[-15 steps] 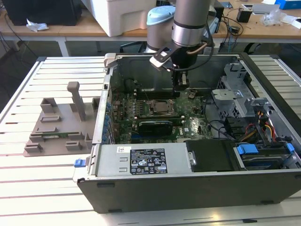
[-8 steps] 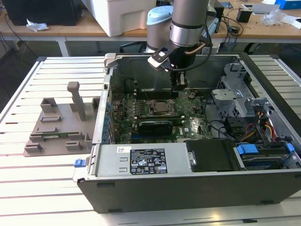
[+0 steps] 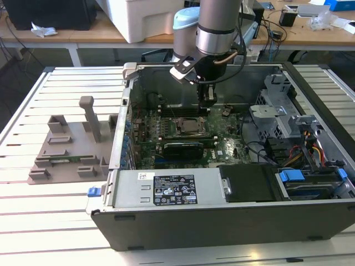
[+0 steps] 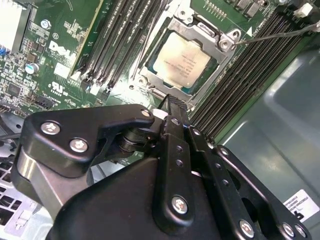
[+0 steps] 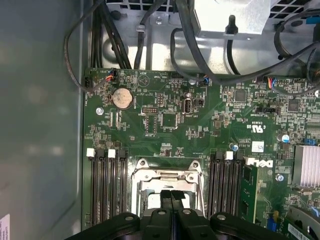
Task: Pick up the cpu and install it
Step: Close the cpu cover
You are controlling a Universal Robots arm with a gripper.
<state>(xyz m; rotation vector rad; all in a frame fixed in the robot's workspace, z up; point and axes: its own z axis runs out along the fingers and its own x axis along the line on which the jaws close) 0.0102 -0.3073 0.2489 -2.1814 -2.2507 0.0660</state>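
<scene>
First wrist view showed the gripper (image 5: pixel 171 196) with its two black fingers pressed together and nothing held between them. In the second wrist view the gripper (image 4: pixel 172 102) hung over the edge of the metal socket frame (image 4: pixel 202 29); whether it touched the frame could not be told. The cpu (image 4: pixel 185 60) lay flat inside that frame with its silver-grey top facing up, apart from the fingers. Rows of black memory slots (image 4: pixel 125 40) ran along both sides of the socket on the green motherboard (image 5: pixel 170 120), and a round coin battery (image 5: pixel 122 98) sat farther out on the board. In the exterior view the arm reached down into the open computer case (image 3: pixel 222 221), the gripper (image 3: pixel 206 100) poised just beyond the cpu (image 3: pixel 191 127), with a long black expansion card (image 3: pixel 180 147) on the socket's near side. A grey plastic block (image 3: pixel 61 149) with upright posts stood on the slatted surface (image 3: pixel 55 221) to the exterior view's left of the case.
</scene>
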